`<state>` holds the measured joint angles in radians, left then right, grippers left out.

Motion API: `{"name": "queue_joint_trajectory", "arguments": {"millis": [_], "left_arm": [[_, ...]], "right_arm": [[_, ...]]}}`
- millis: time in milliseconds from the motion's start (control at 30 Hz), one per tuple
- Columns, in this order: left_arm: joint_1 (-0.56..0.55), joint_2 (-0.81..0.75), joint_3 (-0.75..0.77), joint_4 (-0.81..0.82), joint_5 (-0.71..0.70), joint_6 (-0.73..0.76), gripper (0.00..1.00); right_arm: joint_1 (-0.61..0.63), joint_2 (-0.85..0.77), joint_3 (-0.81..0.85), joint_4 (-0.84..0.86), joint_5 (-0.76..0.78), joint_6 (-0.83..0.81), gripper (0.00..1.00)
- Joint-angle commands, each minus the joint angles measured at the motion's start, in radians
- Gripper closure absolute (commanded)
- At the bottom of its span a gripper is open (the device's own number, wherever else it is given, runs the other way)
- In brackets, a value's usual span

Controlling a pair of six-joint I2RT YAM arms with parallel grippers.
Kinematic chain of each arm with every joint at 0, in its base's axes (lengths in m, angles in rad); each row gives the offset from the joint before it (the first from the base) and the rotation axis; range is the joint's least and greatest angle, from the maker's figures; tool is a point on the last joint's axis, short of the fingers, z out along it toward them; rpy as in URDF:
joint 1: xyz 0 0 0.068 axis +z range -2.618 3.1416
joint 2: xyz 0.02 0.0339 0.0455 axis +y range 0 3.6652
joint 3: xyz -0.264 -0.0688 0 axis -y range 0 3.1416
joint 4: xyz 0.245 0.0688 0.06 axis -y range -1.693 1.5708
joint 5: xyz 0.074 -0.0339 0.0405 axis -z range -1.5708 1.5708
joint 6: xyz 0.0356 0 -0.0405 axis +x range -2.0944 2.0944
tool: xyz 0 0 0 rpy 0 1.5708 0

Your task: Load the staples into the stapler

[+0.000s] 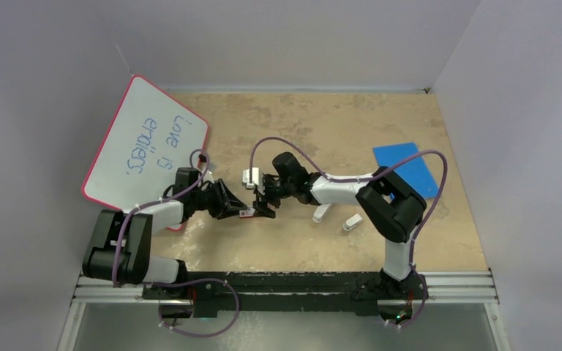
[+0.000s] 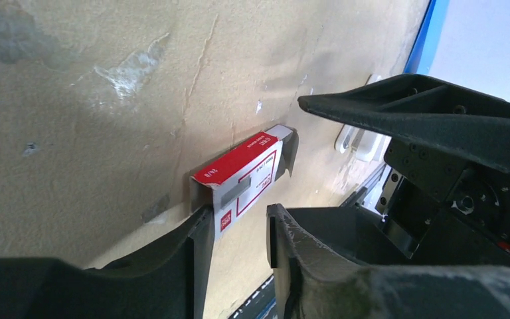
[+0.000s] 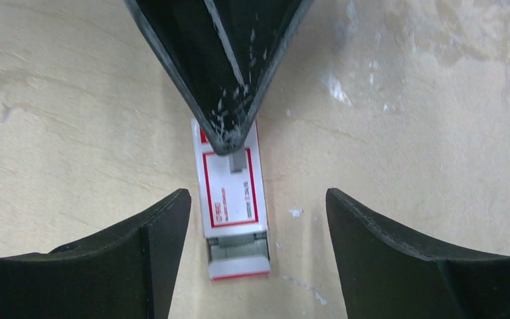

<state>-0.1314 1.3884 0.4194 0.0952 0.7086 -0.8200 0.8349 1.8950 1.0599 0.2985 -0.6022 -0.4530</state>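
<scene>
A red-and-white cardboard box lies flat on the table. Its near flap is open and grey staples show inside. My right gripper is open wide, its fingers either side of the box's open end and apart from it. My left gripper is open; one fingertip rests against the box's far end, the other stands clear. In the top view both grippers, left and right, meet at the box. The slim white stapler lies beside the right arm and shows in the left wrist view.
A short stubby white piece lies right of the stapler. A blue sheet lies at the back right. A pink-edged whiteboard leans at the left wall. Walls close in on three sides.
</scene>
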Motion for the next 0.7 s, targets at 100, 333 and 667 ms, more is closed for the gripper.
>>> {"name": "queue_joint_trajectory", "arguments": {"millis": [100,333,667], "left_arm": [[-0.001,0.002,0.039,-0.054,-0.069,0.041,0.59],[-0.001,0.017,0.034,-0.045,-0.062,0.039,0.64],[-0.001,0.022,0.035,-0.041,-0.086,0.032,0.71]], "right_arm": [[-0.022,-0.023,0.035,-0.232,0.11,-0.142,0.24],[-0.022,0.004,0.05,-0.216,0.122,-0.163,0.27],[-0.02,0.046,0.09,-0.295,0.052,-0.217,0.42]]}}
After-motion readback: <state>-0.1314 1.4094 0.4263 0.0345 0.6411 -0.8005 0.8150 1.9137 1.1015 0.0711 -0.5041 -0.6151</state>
